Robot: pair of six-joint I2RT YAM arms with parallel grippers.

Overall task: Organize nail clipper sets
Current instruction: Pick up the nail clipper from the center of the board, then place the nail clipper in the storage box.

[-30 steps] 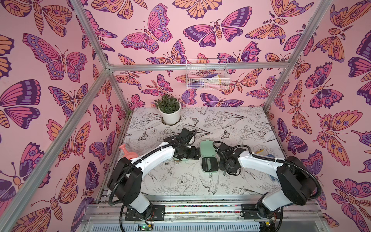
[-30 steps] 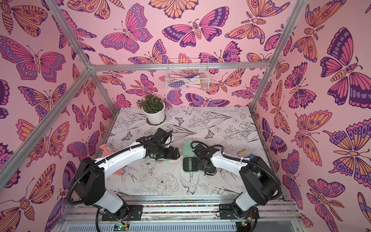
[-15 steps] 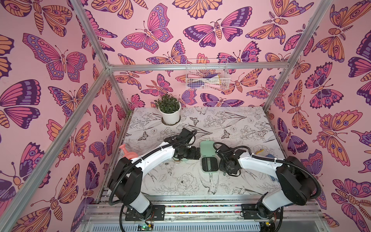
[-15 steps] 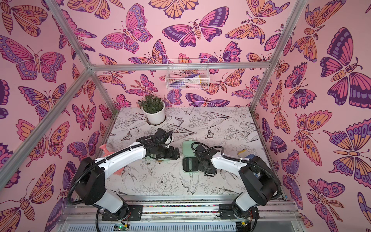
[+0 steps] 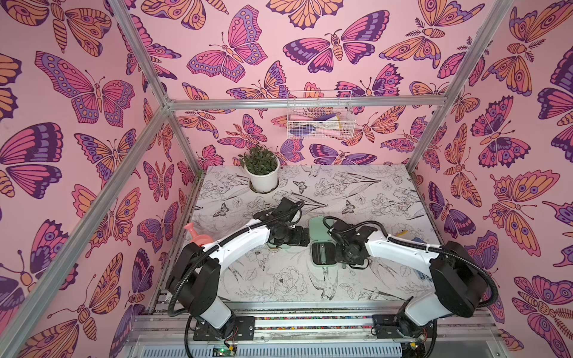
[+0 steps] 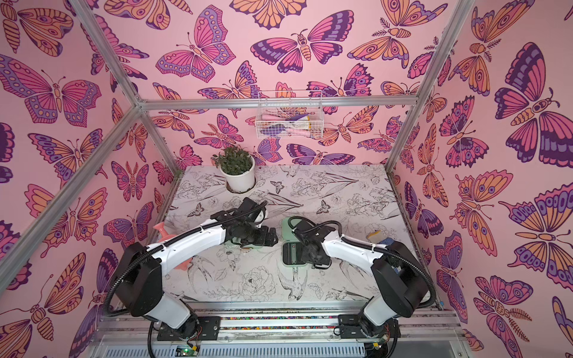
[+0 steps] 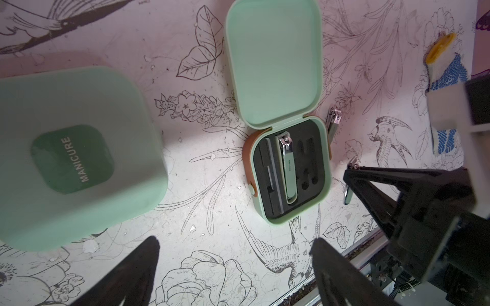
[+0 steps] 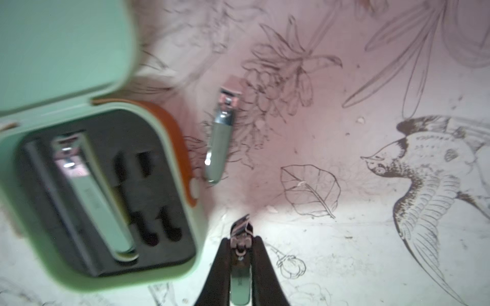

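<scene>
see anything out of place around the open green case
Yes. A small grey-green metal nail clipper lies loose on the table beside the open mint-green plastic case, outside its half-empty black slotted insert. A second clipper is pinched in the right jaws.

Top views: high, frontal, downward. Wrist views: close, both showing open case (image 7: pixel 273 61).

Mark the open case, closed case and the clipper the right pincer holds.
open case (image 7: pixel 273 61): left wrist view, inside of lid.
closed case (image 7: pixel 71 159): left wrist view, dark label.
held clipper (image 8: pixel 240 286): right wrist view, handle.
</scene>
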